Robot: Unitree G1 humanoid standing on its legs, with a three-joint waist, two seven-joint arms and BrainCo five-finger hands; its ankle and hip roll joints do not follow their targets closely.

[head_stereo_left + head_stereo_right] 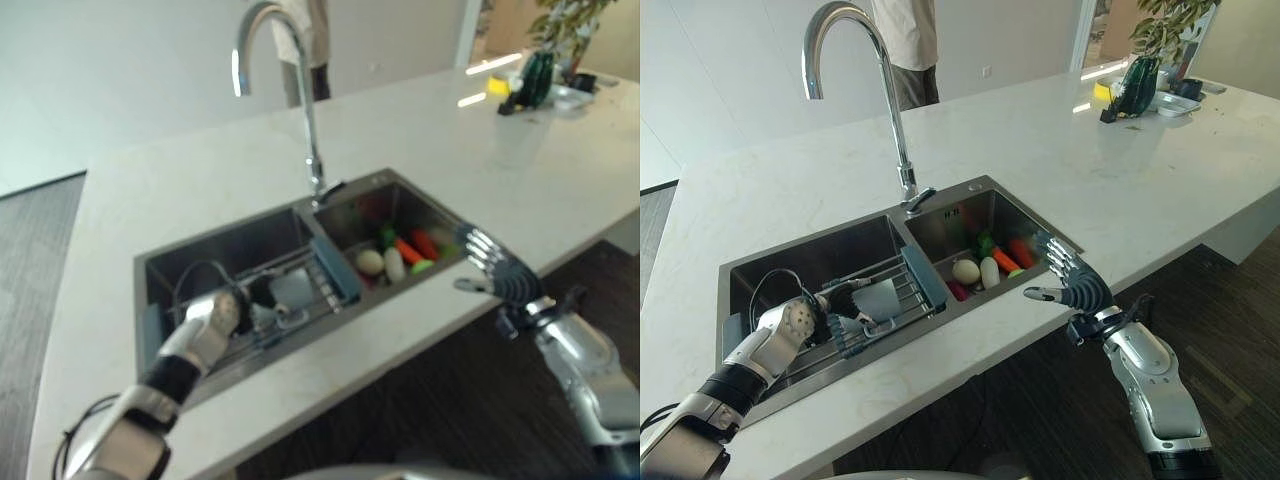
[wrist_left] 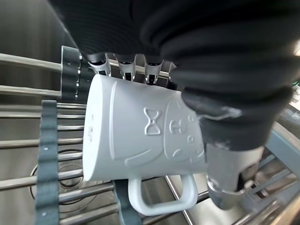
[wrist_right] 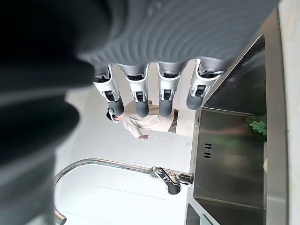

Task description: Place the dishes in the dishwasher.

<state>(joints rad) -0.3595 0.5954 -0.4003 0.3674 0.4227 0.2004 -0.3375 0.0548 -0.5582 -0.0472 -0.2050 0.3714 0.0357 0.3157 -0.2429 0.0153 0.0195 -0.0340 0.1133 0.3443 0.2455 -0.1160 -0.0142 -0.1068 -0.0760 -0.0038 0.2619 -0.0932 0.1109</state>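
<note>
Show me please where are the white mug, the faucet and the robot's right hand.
white mug (image 2: 140, 136): left wrist view, on its embossed side wall.
faucet (image 1: 902, 150): right eye view, on the upright pipe.
right hand (image 1: 1077, 283): right eye view, on the hand's back.

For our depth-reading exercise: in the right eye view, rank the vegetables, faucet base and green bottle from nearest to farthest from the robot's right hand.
From the right hand:
1. Vegetables, in the sink's right basin beside the hand.
2. Faucet base, behind the sink divider.
3. Green bottle, at the counter's far right end.

Glossy white ceramic mug (image 2: 145, 140); brushed steel sink (image 1: 970, 205); pale stone-like countertop (image 1: 1120, 170).
</note>
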